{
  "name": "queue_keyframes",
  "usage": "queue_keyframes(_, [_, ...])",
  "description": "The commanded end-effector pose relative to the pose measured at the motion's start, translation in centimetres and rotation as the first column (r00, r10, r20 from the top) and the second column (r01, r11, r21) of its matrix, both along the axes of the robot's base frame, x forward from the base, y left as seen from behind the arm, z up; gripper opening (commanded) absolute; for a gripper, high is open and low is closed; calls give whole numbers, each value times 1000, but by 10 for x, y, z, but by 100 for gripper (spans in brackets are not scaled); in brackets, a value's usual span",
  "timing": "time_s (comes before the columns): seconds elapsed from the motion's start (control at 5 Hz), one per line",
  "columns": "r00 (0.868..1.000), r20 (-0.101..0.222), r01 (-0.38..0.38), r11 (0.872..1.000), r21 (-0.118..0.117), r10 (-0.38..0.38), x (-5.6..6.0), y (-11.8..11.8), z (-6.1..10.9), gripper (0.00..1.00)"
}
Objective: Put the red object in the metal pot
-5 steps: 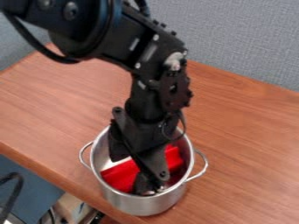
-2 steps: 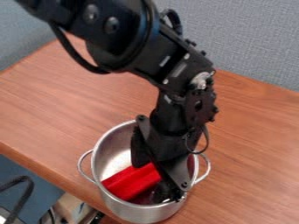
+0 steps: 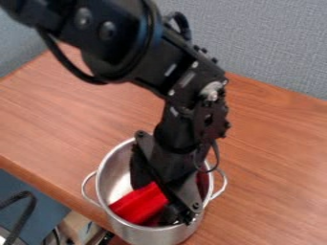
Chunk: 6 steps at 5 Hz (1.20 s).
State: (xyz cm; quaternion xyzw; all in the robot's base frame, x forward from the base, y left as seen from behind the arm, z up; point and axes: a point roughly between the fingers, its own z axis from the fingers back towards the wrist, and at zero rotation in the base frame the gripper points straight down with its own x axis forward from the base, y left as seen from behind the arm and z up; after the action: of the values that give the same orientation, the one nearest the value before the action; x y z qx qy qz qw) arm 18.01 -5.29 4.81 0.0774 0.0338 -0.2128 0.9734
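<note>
The claw (image 3: pixel 169 196) is seen pointed down into the metal pot (image 3: pixel 118 172), its black fingers reaching below the rim; it is spread wide w/ nothing gripped, i.e. released. The red object (image 3: pixel 138 203) is found inside the pot, lying on the bottom at a slant, one end toward the near-left wall, the other end hidden under the claw's fingers. Whether a finger touches the block can't be told, since that part is dark & blurred. A red reflection is shown on the pot's shiny inner wall beside the block. One small loop handle is seen at the pot's left rim, another at the right rim, partly behind the arm. Above the claw, the black arm (image 3: pixel 128 48) is bent over the pot from the upper left, w/ a white spot on its wrist section. The pot is set on a brown wooden counter (image 3: pixel 52 105), near its front edge. Behind the counter a grey-blue wall is visible; dark cables are seen below the counter's edge at bottom left.
</note>
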Motion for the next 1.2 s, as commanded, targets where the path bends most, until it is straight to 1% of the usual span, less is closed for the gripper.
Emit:
queue_keyframes(0.0, [998,23,-63,998,8,63,1,6,6,100])
queue_keyframes(0.2, [999,18,-44,999,14,43,2,12,8,100])
queue_keyframes(0.4, [1000,22,-16,1000,19,16,1,17,9,100])
queue_keyframes(0.8, [999,29,34,999,18,-34,10,17,-3,100])
queue_keyframes(1.0, [998,30,46,999,20,-47,13,22,-2,100])
